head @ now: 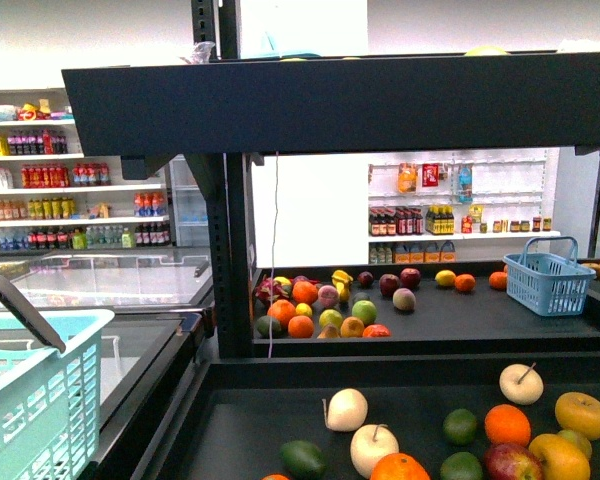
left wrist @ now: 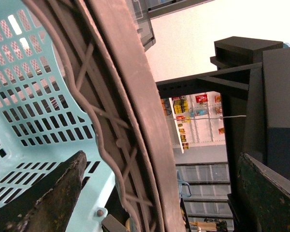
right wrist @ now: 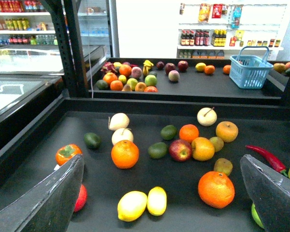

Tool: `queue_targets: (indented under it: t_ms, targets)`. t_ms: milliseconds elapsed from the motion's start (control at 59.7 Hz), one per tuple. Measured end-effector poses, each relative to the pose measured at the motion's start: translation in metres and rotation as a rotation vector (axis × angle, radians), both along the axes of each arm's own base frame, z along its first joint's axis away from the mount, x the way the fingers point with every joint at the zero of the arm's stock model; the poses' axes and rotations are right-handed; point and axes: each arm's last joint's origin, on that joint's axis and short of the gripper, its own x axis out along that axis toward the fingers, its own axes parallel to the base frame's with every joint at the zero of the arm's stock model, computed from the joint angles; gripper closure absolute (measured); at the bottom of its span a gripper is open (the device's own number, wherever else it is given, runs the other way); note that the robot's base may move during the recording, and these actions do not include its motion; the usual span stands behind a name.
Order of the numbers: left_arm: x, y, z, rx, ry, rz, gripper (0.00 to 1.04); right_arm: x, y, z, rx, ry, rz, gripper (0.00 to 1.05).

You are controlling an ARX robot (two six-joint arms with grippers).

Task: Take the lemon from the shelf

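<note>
Lemon candidates are 2 smooth bright-yellow ovals lying touching each other on the lower tray of the shelf, and only the right wrist view shows them: one lemon is the plumper, and the second yellow oval beside it is slimmer. Either fits the task, and the pictures do not settle which is meant. They sit in the near part of the tray, closer to the robot than the orange, with bare tray around them on the other sides. The right end effector hangs over this tray with its 2 fingers spread wide and nothing between them. Both ovals lie within that span but beyond the fingertips, nearer one finger than the other, so the likely move is to reach forward and come down. The plumper fruit's long axis runs slantwise to the line between the fingers, while the slimmer one points roughly away from the wrist, so closing across its short width looks easier. The left end effector also has its fingers apart, and the dark handle of the teal basket passes between them unpinched. The right arm is plainly the nearer one. The touching neighbour may be nudged or caught during the grasp.
</note>
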Motion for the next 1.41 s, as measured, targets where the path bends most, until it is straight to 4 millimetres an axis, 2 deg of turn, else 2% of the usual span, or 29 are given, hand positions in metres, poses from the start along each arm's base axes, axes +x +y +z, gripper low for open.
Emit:
queue_targets:
  t_ms: [151, 352, 402, 536, 637, 955, 1223, 1408]
  targets:
    - [0.012, 0.000, 0.000, 0.011, 0.015, 0.008, 0.10, 0.000, 0.000, 0.000, 0.000, 0.000, 0.000, 0.07]
    - [0.023, -0.002, 0.000, 0.026, 0.025, 0.006, 0.63, 0.000, 0.000, 0.000, 0.000, 0.000, 0.000, 0.07]
    - [0.022, -0.002, 0.000, 0.027, 0.026, 0.006, 0.74, 0.000, 0.000, 0.000, 0.000, 0.000, 0.000, 0.07]
    - [0.021, -0.003, 0.000, -0.024, 0.031, -0.006, 0.90, 0.000, 0.000, 0.000, 0.000, 0.000, 0.000, 0.07]
    - [0.016, -0.006, 0.002, 0.016, 0.036, -0.023, 0.92, 0.000, 0.000, 0.000, 0.000, 0.000, 0.000, 0.07]
    - [-0.019, -0.025, 0.026, 0.108, 0.035, -0.168, 0.96, 0.000, 0.000, 0.000, 0.000, 0.000, 0.000, 0.07]
    - [-0.059, -0.059, 0.046, 0.230, -0.007, -0.399, 0.98, 0.000, 0.000, 0.000, 0.000, 0.000, 0.000, 0.07]
    - [-0.077, -0.093, 0.046, 0.253, -0.065, -0.635, 0.98, 0.000, 0.000, 0.000, 0.000, 0.000, 0.000, 0.07]
